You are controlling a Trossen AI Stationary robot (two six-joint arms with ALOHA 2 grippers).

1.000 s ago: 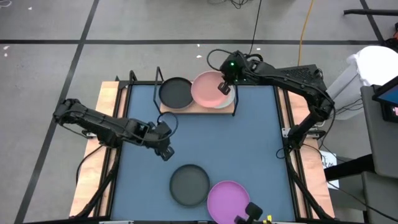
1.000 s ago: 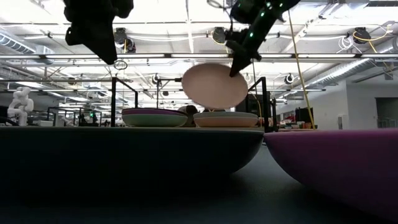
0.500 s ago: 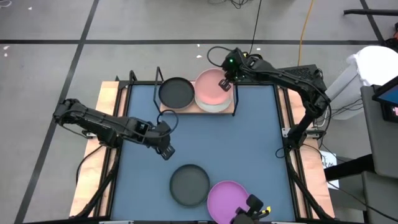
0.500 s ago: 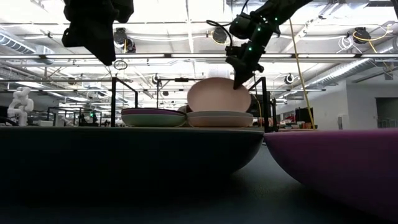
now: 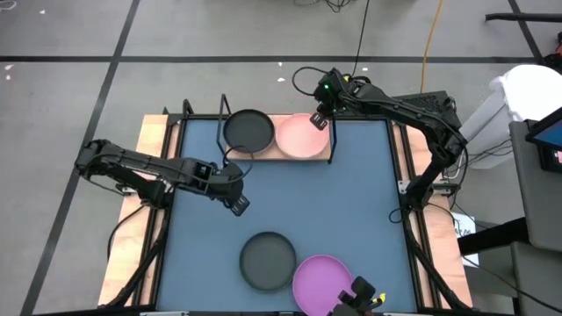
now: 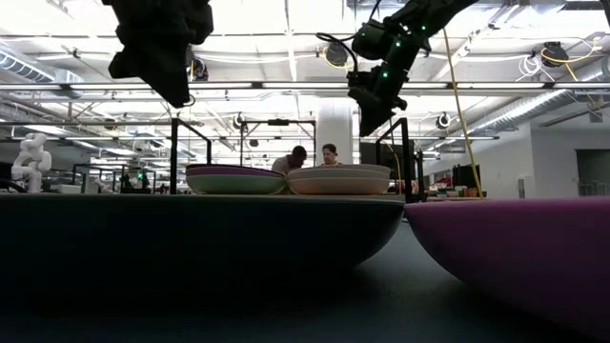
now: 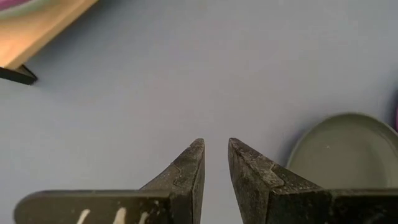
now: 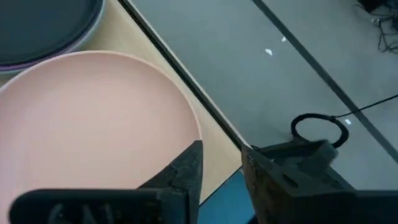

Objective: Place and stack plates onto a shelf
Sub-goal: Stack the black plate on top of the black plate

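The shelf [image 5: 327, 151] stands at the mat's far edge and bears two stacks. A dark grey plate [image 5: 248, 132] tops the left stack and a pink plate [image 5: 301, 136] lies flat on top of the right one [image 6: 338, 178]. My right gripper [image 5: 320, 121] hovers over the pink plate's right rim [image 8: 186, 124], open and clear of it [image 6: 373, 116]. My left gripper [image 5: 238, 204] hangs over the bare mat, its fingers a narrow gap apart [image 7: 215, 155]. Another dark grey plate [image 5: 268, 260] and a purple plate [image 5: 323, 283] rest on the mat near its near edge.
The dark blue mat [image 5: 351, 211] covers the table between the shelf and the two near plates. Thin black wire posts [image 5: 222, 112] rise at the shelf's corners, one [image 8: 186, 93] right beside my right gripper. People sit in the room beyond [image 6: 315, 158].
My right gripper brought the tilted pink plate down onto the right stack, where it now lies flat. The gripper has let go and stands just above the plate's right rim. My left gripper shifted slightly toward the table's far right.
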